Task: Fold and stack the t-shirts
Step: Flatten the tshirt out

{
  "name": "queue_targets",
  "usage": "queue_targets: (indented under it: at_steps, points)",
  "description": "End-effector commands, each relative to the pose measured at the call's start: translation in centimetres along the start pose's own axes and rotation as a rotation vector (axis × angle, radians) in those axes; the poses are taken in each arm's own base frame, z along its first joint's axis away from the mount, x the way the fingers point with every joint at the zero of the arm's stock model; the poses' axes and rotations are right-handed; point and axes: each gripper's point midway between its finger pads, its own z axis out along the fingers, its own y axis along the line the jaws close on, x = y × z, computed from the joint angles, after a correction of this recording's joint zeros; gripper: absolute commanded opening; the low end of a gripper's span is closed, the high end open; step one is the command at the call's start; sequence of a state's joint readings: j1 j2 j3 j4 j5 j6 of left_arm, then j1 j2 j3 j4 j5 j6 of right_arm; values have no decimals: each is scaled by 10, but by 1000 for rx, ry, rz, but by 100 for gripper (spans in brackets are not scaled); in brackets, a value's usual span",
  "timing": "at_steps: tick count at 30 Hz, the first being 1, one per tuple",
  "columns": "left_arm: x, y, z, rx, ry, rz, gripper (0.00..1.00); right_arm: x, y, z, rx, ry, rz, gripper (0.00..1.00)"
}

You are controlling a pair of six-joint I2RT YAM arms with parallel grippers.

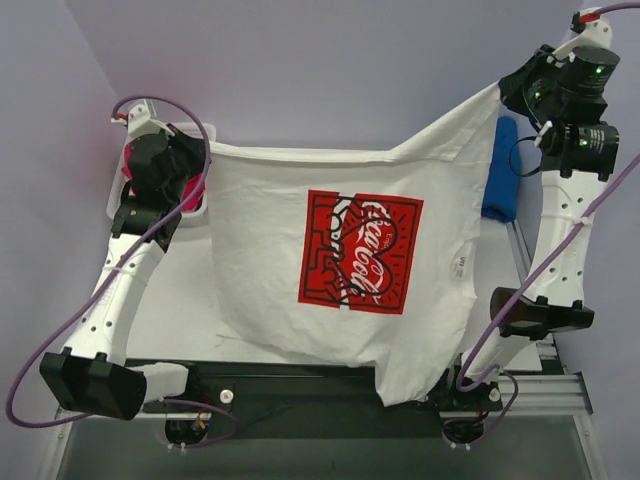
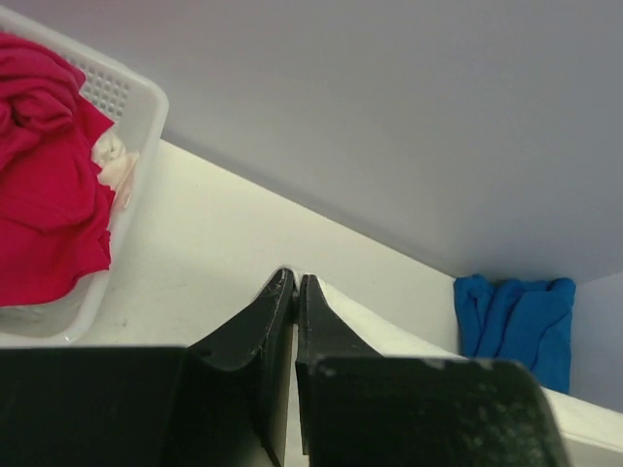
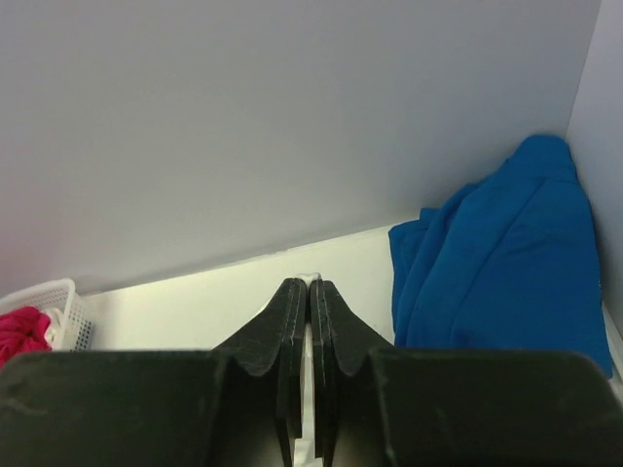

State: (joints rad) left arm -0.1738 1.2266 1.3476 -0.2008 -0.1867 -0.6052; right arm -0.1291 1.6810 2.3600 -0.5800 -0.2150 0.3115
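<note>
The large white t-shirt with the red chest print hangs stretched between both arms above the table, its lower edge drooping over the front rail. My left gripper is shut on its left top corner; white cloth shows by the fingers. My right gripper is shut on the right top corner, held higher; a bit of white cloth peeks from the tips. A bright blue t-shirt lies bunched at the back right, also in the right wrist view and left wrist view.
A white lattice basket at the back left holds a magenta-pink shirt and some white cloth. The basket is mostly hidden behind my left arm in the top view. A lavender wall closes the back and sides.
</note>
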Motion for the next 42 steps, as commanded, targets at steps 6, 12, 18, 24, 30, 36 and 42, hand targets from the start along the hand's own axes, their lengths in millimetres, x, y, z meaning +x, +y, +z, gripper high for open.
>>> queue_targets:
  at_steps: [6,12,18,24,30,36,42]
  points:
    - [-62,-42,13,111,-160,-45,0,-80,31,-51,-87,-274,-69,0]
    - [-88,-52,-13,141,-217,-43,0,-94,33,-104,-66,-346,-114,0]
    - [-109,-53,-70,178,-280,-53,0,-91,34,-175,-53,-407,-152,0]
    - [-138,-49,-148,206,-382,-50,0,-92,27,-245,4,-515,-190,0]
    - [-153,-44,-195,216,-445,-40,0,-108,29,-306,29,-645,-213,0]
    - [-174,-56,-211,250,-491,-17,0,-127,36,-326,16,-721,-213,0]
    - [-161,-60,-168,232,-431,0,0,-134,38,-292,-3,-710,-192,0]
